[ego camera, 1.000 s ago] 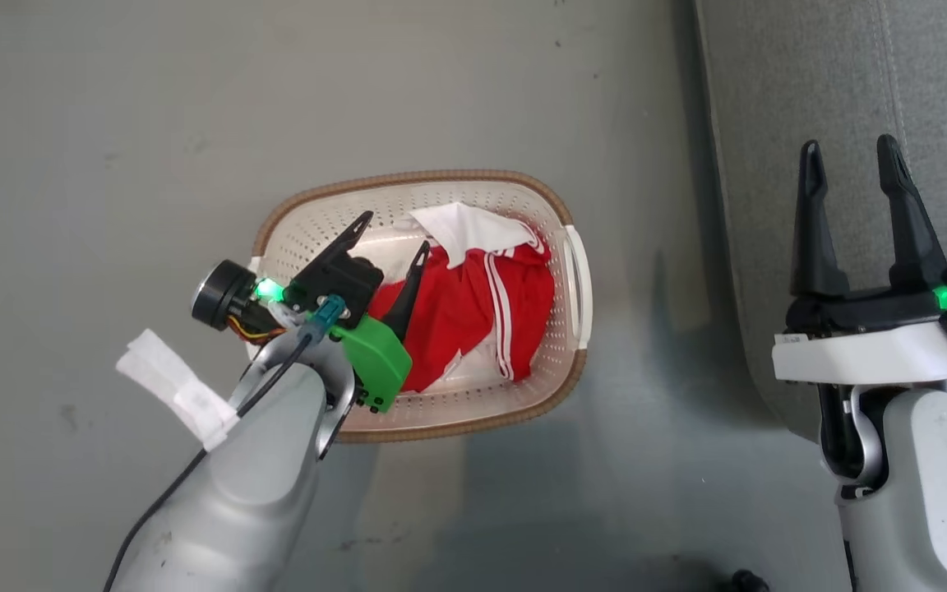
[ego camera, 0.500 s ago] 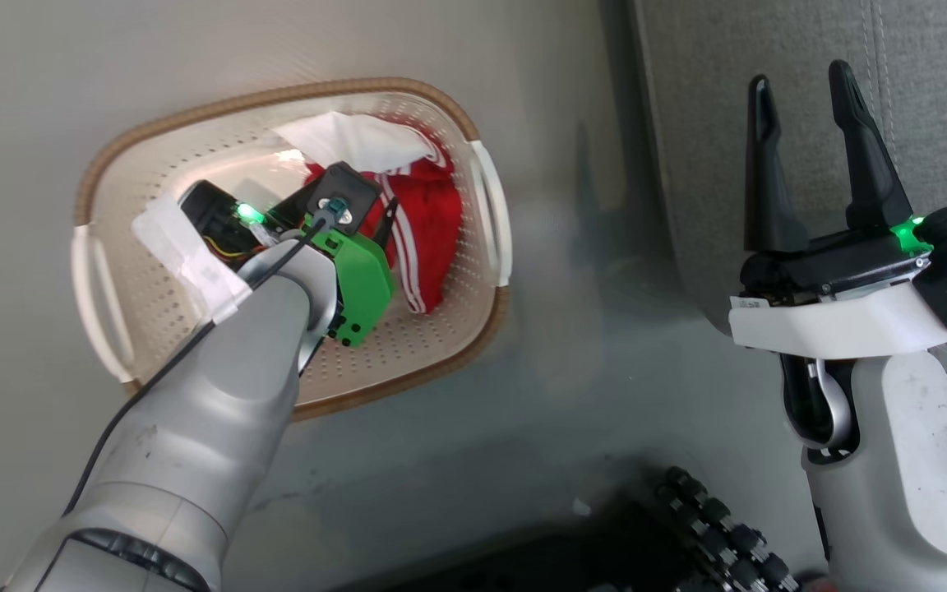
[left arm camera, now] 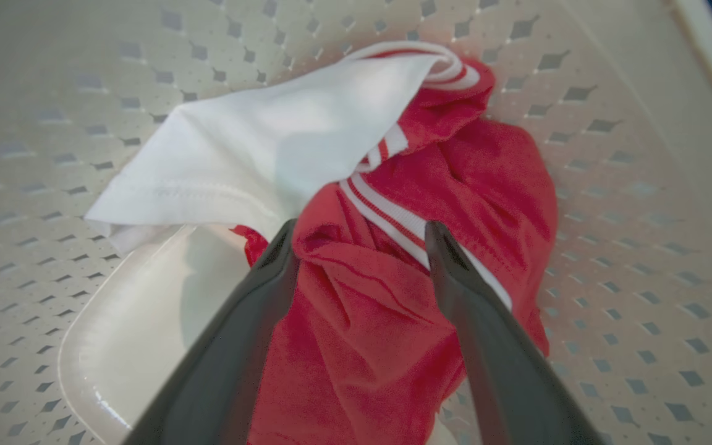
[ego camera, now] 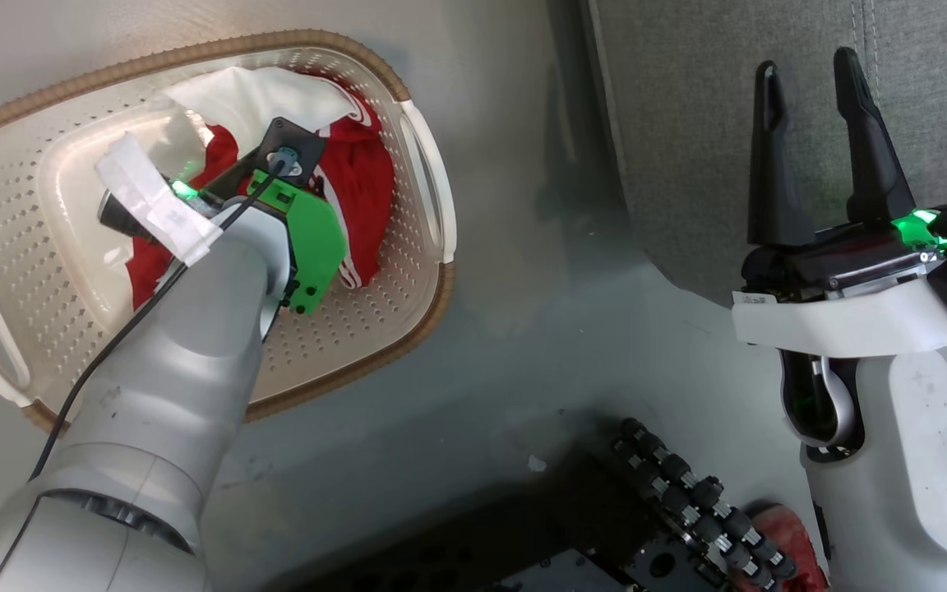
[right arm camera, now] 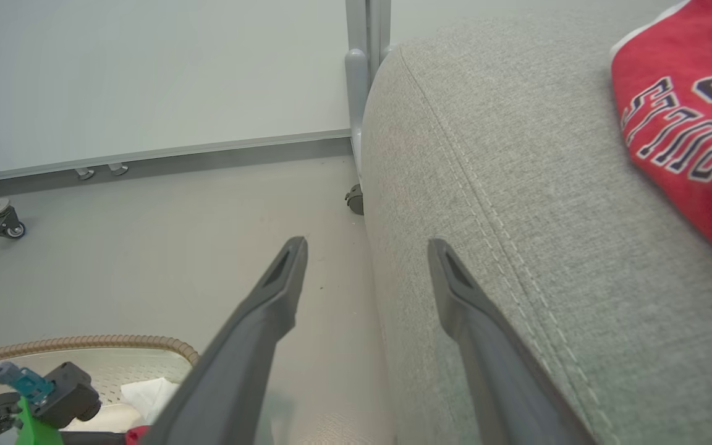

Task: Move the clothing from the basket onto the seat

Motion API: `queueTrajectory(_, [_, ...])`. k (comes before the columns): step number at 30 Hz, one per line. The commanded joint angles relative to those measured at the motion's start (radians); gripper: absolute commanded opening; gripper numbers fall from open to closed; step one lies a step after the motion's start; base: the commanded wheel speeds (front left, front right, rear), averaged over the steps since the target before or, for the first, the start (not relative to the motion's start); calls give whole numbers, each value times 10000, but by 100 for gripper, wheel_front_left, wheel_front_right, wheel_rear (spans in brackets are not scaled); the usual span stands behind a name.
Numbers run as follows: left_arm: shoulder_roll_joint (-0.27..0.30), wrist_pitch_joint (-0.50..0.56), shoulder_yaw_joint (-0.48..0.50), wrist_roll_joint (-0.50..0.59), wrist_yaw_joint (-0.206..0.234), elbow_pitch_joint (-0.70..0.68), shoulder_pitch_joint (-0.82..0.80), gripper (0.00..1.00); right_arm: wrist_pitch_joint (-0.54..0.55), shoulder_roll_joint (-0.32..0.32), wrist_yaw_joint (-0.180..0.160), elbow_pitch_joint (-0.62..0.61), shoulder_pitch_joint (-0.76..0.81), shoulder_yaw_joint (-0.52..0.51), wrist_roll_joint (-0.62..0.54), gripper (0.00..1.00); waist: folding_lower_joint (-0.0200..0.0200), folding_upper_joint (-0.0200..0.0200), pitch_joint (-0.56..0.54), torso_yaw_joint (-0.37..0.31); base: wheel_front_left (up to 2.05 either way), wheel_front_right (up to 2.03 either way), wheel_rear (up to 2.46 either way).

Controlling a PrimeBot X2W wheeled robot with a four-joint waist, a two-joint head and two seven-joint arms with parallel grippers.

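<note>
Grey floor [ego camera: 515,164] carries the basket [ego camera: 375,329]; left jaws, released, straddle the clothing [left arm camera: 362,321], right jaws released near the seat [right arm camera: 517,185]. A shallow pinch may slip off.

We see smooth grey floor [right arm camera: 146,247], faint scuffs, soft sheen from diffuse light. We note pale wall panel [right arm camera: 146,74] behind, grey rail [right arm camera: 207,151] along its foot, upright metal post [right arm camera: 368,37] at its end. Wheeled caster [right arm camera: 7,230] at left edge of right wrist view. Small dark caster [right arm camera: 354,201] just beside grey fabric seat [right arm camera: 517,247], stitched seam running down its rounded edge.
</note>
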Motion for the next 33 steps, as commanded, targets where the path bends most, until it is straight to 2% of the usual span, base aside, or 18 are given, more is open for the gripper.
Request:
queueTrajectory(1, [147, 53, 42, -54, 148, 41, -192, 100, -34, 4, -14, -53, -178, 42, -58, 100, -1, 0, 95, -69, 0, 0, 0])
queueTrajectory(5, [211, 153, -27, -52, 336, 129, -209, 100, -34, 2, -14, -97, -228, 89, -91, 100, -1, 0, 168, -63, 0, 0, 0])
queueTrajectory(6, [207, 74, -12, -90, 367, 133, -217, 61, -34, 2, -14, -115, -223, 109, -107, 100, -1, 0, 180, -58, 0, 0, 0])
queueTrajectory(7, [210, -92, -20, -68, 409, 132, -241, 0, -34, 2, -14, -117, -227, 123, -126, 100, -1, 0, 193, -48, 0, 0, 0])
queueTrajectory(14, [99, -704, -74, -236, 489, 140, -297, 0, -34, 1, -14, -66, -324, 28, -500, 100, -1, 0, 52, 233, 0, 0, 0])
queueTrajectory(20, [10, -1355, -133, -484, 413, -19, -86, 0, -34, -2, -14, 59, -263, -25, -859, 100, -1, 0, -577, 729, 0, 0, 0])
queueTrajectory(24, [-26, -1692, -259, -915, 36, -366, 573, 0, -33, -10, -14, 305, -78, -11, -1205, 100, -1, 0, -1391, 1087, 0, 0, 0])
queueTrajectory(27, [-24, -1925, -495, -1274, -77, -801, 1122, 0, -34, -13, -14, 461, 181, -109, -1352, 100, -1, 0, -2200, 1403, 0, 0, 0])
queueTrajectory(33, [-33, -2459, -948, -2075, 101, -1602, 2371, 0, -34, -13, -14, 682, 931, -459, -1687, 100, -1, 0, -3906, 2139, 0, 0, 0])
